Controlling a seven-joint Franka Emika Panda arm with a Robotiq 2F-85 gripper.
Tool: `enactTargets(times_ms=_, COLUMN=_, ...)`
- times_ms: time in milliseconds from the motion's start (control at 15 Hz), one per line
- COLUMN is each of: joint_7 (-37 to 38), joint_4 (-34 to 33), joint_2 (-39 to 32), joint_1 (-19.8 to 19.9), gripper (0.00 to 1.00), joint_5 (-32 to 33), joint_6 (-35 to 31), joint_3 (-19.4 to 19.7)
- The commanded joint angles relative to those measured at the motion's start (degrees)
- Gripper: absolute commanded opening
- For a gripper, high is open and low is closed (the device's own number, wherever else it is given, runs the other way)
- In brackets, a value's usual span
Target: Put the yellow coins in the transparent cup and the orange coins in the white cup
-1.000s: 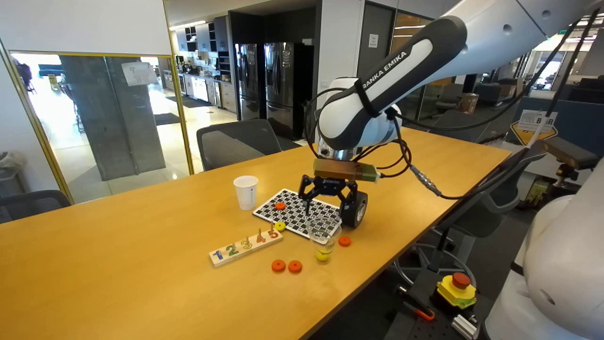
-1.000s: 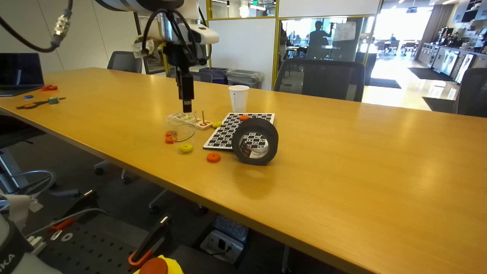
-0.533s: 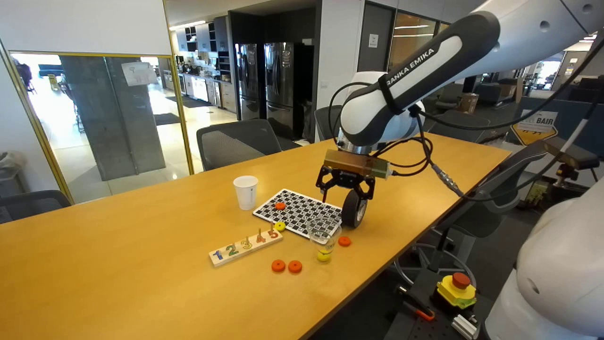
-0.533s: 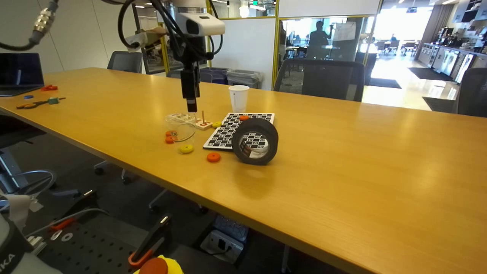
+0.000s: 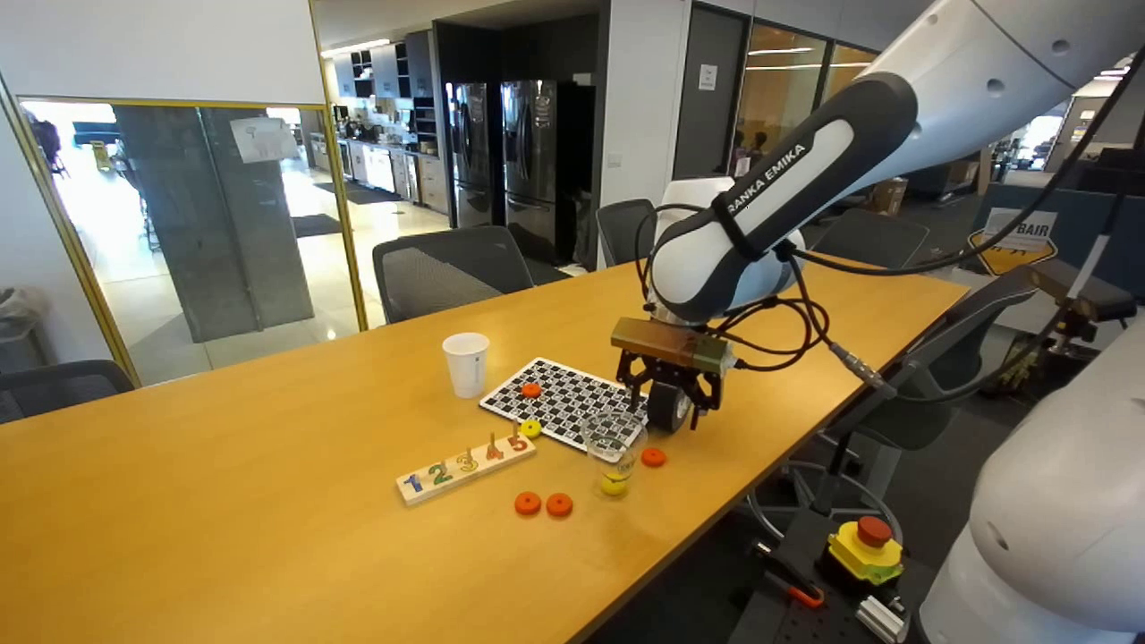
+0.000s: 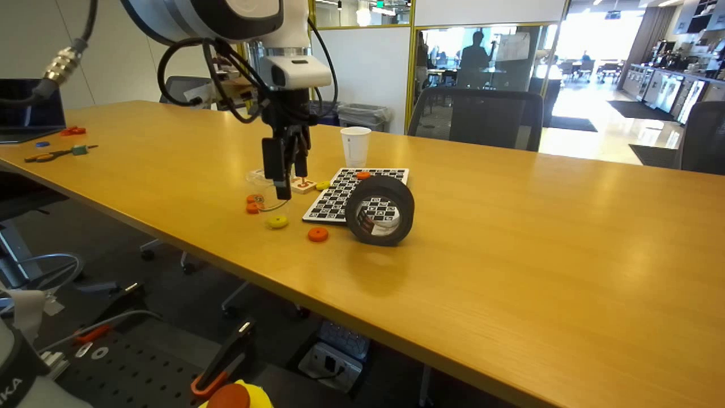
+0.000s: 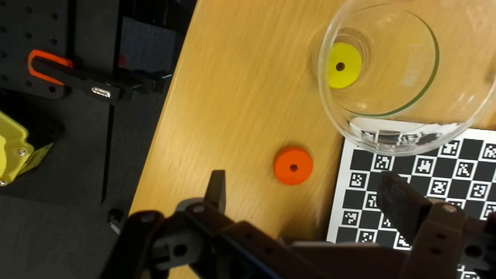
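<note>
Plainly, a black two-fingered gripper (image 6: 291, 186), jaws spread wide;
one flat round orange coin (image 7: 286, 176), small dark hole mid-face.

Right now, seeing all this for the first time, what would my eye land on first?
Most likely the big white arm stretched over the wooden table, its open gripper pointing down. Next, perhaps, the checkered board on that table, with an orange coin on it and a black roll standing on edge nearby. A bright yellow coin also shows inside the transparent cup near the board.
</note>
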State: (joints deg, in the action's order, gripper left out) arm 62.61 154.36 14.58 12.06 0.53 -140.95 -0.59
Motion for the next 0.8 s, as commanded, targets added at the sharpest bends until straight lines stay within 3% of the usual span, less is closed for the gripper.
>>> enactTargets(times_ms=0, joint_7=1.99, joint_4=0.21, joint_2=-4.30, joint_1=-0.07, gripper=1.00, joint_5=0.06, joint_6=-4.54, joint_3=0.87)
enactTargets(times_ms=733, joint_7=-0.80, joint_4=-1.47, joint_2=-17.52, joint_1=-2.28, gripper=1.00, joint_5=-4.80, joint_6=-16.26, joint_3=5.37)
